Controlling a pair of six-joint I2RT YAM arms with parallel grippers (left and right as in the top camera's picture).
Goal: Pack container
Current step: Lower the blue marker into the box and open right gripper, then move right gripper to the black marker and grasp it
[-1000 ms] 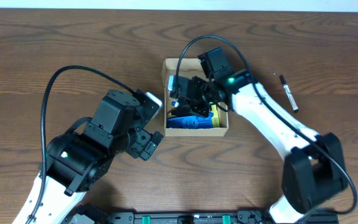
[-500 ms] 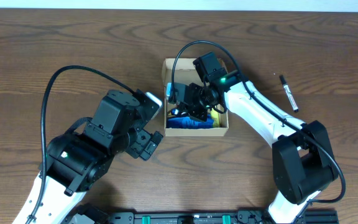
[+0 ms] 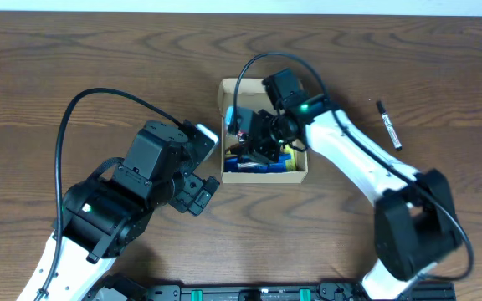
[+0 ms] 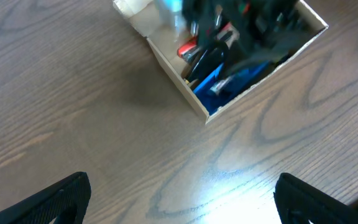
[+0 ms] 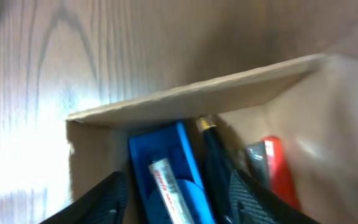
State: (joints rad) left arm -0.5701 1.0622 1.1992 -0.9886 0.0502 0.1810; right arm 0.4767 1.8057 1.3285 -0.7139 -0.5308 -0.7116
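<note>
My right pincer (image 5: 174, 183) reaches down into the open cardboard box (image 3: 266, 176), its two fingers (image 5: 104, 198) spread and pinching nothing. The box sits near the middle of the wooden tabletop (image 3: 99, 67), a little toward the far side. Seen from the wrist, the spread fingers hang over a blue item with a white label (image 5: 166, 163). A black pen (image 5: 215, 155) lies just to its right, and a red item (image 5: 273, 167) lies farther right, close to the box wall. From overhead the blue item shows along the near side of the box, with a patch of yellow (image 3: 290, 159) just beside it toward the right wall. The pincer and wrist hide most of the box floor.

My left pincer (image 4: 179, 196) hovers over bare tabletop to the near left of the box, apart from it. Its fingers (image 4: 61, 198) are spread wide with nothing between them. Its camera looks across at the box's left corner, where the contents appear blurred behind the other arm.

A second black pen (image 3: 389, 125) lies on the tabletop to the right of the box, well apart from it and outside either pincer's grasp.
</note>
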